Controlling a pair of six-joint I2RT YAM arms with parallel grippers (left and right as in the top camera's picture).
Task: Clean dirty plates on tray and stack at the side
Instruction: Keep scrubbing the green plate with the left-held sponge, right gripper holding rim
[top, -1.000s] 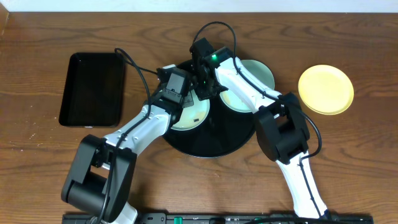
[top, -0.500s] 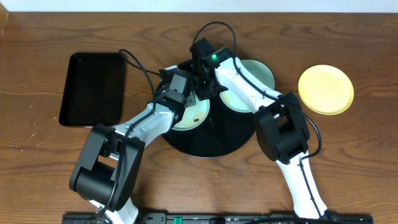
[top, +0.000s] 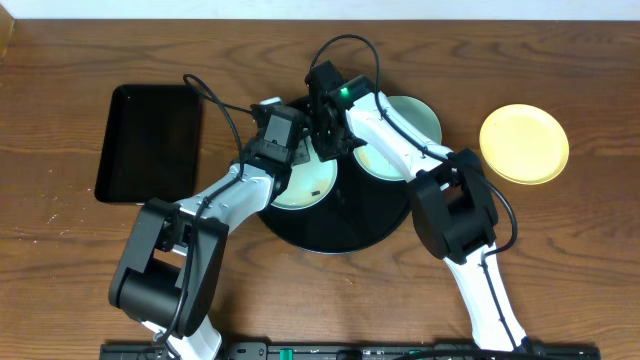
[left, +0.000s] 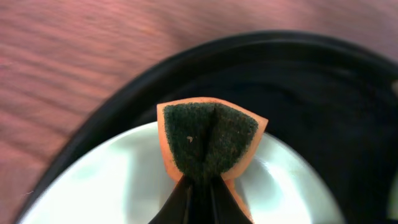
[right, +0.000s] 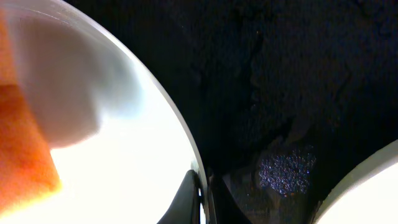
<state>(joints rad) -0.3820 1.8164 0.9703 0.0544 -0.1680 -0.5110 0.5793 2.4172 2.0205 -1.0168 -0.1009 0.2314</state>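
- On the brown wooden bench (top: 60, 250), we see the round glossy black tray (top: 340, 235) in the middle and a pale yellow plate (top: 524, 144) well right of it.
- Our left fingers (left: 193, 196), clamped on an orange sponge (left: 211, 140), have slid farther across the tray's left mint plate (top: 310, 185); we judge the wiping unfinished.
- Our right fingers (right: 188, 199) pinch its rim.

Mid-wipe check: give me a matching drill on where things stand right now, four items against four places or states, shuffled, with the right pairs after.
Column one:
1. sponge
2. yellow plate
3. rectangular tray
4. right gripper

Column two:
A. on the table, right of the round tray
B. shut on the rim of the pale plate
C. pinched in the left gripper, over the pale plate
D. on the table, left of the round tray

Pairs: 1-C, 2-A, 3-D, 4-B.
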